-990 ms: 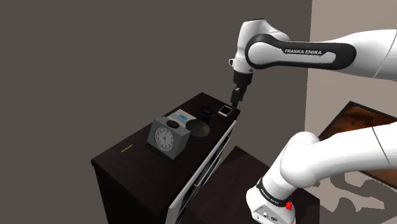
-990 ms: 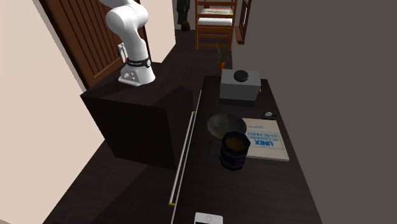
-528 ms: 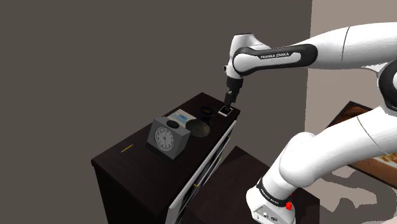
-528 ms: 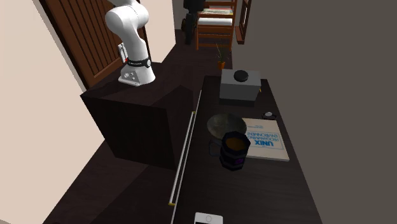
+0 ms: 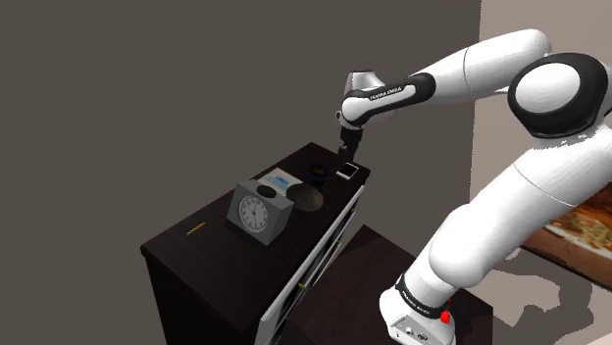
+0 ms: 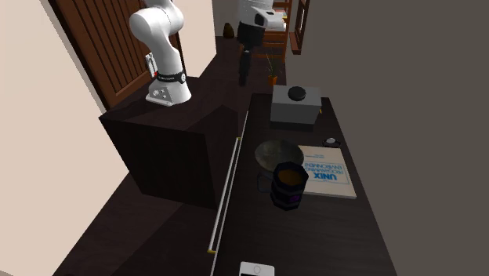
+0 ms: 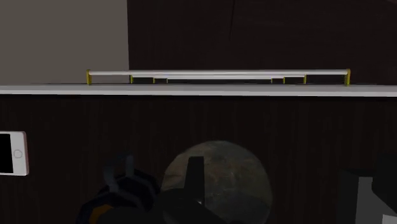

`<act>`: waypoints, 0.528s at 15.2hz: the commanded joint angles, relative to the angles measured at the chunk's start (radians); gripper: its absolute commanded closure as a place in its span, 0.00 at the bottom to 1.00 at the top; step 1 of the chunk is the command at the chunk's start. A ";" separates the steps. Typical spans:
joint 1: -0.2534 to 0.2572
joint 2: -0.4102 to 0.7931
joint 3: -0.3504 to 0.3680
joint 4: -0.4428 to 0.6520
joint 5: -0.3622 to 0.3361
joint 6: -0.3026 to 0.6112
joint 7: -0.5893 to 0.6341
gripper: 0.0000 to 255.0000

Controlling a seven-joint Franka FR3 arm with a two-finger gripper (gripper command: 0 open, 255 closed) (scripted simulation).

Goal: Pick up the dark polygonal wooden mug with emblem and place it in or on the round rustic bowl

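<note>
Jaws: pressed together with nothing between them; in the wrist view they meet as one narrow black blade.
Gripper (image 5: 344, 154) (image 6: 244, 81) (image 7: 194, 164): all black and matte. It hangs in the air above the tabletop (image 5: 211, 247) (image 6: 313, 235), off to the cabinet-front side of the bowl (image 5: 307, 199) (image 6: 276, 151) (image 7: 232, 172), and touches neither.
Mug (image 5: 319, 176) (image 6: 287, 188) (image 7: 127, 191): a dark, faceted body with flat polygonal sides, a purple emblem on its face, an orange-brown inside and a loop handle. It stands upright on the tabletop just beside the bowl.
Bowl: round and shallow, with a mottled grey-brown surface that looks rough. It sits on the tabletop.
Phone (image 5: 346, 172) (image 6: 257, 270) (image 7: 13, 153): a thin white slab with a black screen. It lies flat beyond the mug from the bowl.
Book (image 5: 278, 180) (image 6: 329, 174): a flat rectangle with a pale cover and blue lettering. It lies just beside the bowl, toward the grey wall.
Clock (image 5: 258, 211) (image 6: 295, 106): a grey boxy block with a round white dial. It stands on the opposite side of the bowl from the mug.
Pencil (image 5: 196, 227): a thin yellow stick, past the clock from the bowl.
Tabletop: dark, with fine grain lines, the top of a cabinet.
Handle (image 6: 230, 180) (image 7: 216, 74): a long silvery bar with yellow ends on the cabinet front, on the side of the bowl away from the book.
Arm (image 5: 471, 69): glossy white shells with dark joints.
</note>
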 commanded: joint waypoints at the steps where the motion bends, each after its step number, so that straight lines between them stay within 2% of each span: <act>1: -0.008 0.078 -0.022 0.037 0.020 0.043 -0.039 0.00; 8: -0.058 0.361 -0.053 0.215 0.136 0.145 -0.177 0.00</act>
